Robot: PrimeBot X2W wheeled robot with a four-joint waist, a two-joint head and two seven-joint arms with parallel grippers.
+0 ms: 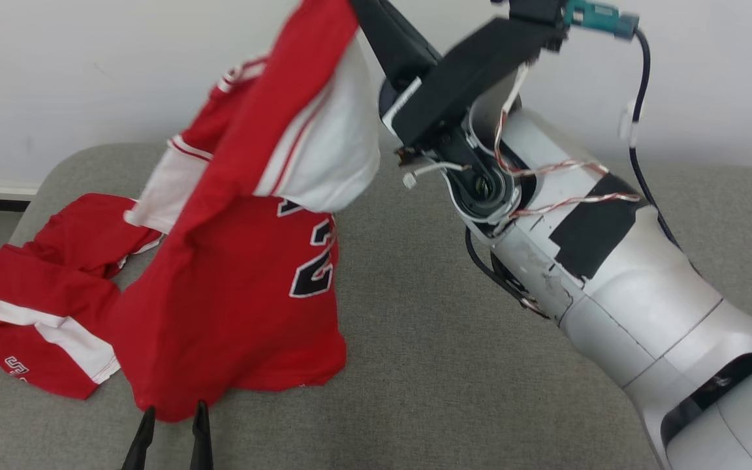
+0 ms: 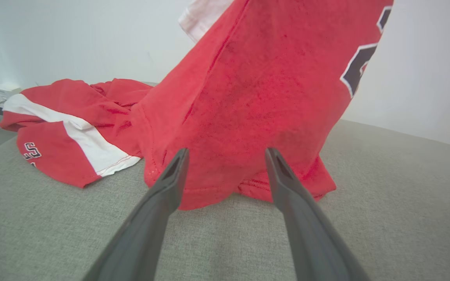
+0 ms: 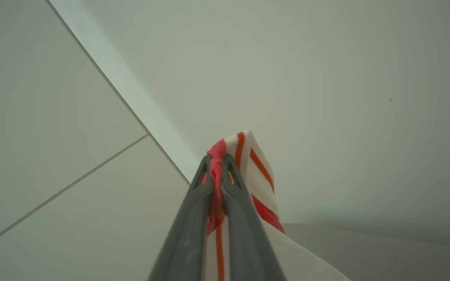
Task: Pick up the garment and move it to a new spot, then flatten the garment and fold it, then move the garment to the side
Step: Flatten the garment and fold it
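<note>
Left gripper [image 2: 227,153]: jaws wide apart, low over the grey cushion [image 1: 454,365], tips at the hanging hem, holding nothing. Red jersey [image 1: 239,287] hangs from the raised right gripper [image 3: 217,162], which is clamped on one bunched edge; the other end hangs down loose. Risks: the thin pinch could slip under the fabric's weight, and the left closing here may catch doubled layers.

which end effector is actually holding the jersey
The right end effector, shut on the striped edge of the jersey; the left end effector stands open by the hem.
</note>
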